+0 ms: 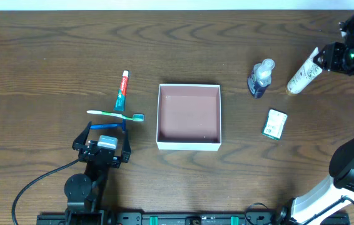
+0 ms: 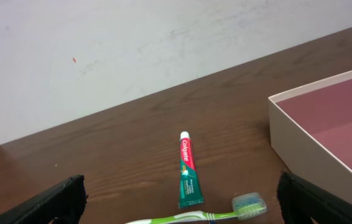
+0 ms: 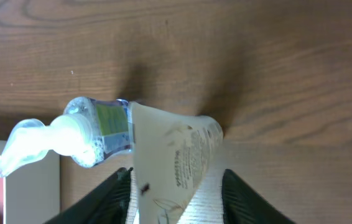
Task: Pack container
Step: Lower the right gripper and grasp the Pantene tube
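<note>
One container (image 1: pixel 188 145) sitting mid-table, one toothpaste (image 1: pixel 122 91), two toothbrushes (image 1: pixel 114 114) at its 9 o'clock, left gripper (image 1: pixel 107 125) gaping at 8, one bottle (image 1: pixel 260 78), one carton (image 1: pixel 275 124) at 3, right gripper (image 1: pixel 319 61) clasping one tube (image 1: pixel 303 74) at 2.

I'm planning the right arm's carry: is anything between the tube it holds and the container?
Yes. The pump bottle stands just left of the tube in the right gripper, on the straight line to the container. The green box lies off that line, nearer the robot.
</note>
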`<move>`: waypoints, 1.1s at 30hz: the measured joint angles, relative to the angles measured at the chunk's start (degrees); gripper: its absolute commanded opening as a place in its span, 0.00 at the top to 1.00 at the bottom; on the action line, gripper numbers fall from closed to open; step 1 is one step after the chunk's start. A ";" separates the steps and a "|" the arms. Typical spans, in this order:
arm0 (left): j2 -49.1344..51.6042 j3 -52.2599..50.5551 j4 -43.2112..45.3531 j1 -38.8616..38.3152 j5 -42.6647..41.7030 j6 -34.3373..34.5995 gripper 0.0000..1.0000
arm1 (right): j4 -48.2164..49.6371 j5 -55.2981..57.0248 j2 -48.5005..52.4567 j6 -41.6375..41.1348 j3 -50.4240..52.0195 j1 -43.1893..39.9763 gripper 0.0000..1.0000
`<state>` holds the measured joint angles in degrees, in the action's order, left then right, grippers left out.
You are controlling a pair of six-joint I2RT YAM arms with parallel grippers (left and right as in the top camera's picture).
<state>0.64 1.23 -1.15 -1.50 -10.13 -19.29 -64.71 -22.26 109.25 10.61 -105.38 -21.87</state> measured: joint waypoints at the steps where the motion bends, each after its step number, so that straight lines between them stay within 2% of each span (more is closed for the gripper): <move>1: 0.00 0.00 0.00 0.00 0.00 0.00 0.02 | 0.17 0.09 0.00 0.28 0.00 0.28 0.63; 8: 0.00 0.00 0.00 0.00 0.00 0.02 0.03 | 0.68 1.14 0.24 1.09 0.00 2.27 0.70; 10: 0.00 0.00 0.00 0.00 -0.02 0.00 0.02 | 0.79 1.38 0.68 1.55 0.00 2.67 0.77; 13: 0.00 0.00 0.00 0.00 -0.02 0.00 0.02 | 0.85 2.40 1.75 1.70 0.00 3.28 0.98; 27: 0.00 0.00 0.00 0.00 -0.02 0.00 0.02 | 0.81 5.05 1.86 0.98 -0.52 3.74 0.99; 33: 0.00 0.00 0.00 0.00 -0.02 0.00 0.02 | -4.26 8.90 -1.05 -2.78 -2.36 3.80 0.99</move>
<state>0.64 1.23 -1.15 -1.50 -10.15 -19.29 -68.97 -13.37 108.20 7.84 -107.74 -18.06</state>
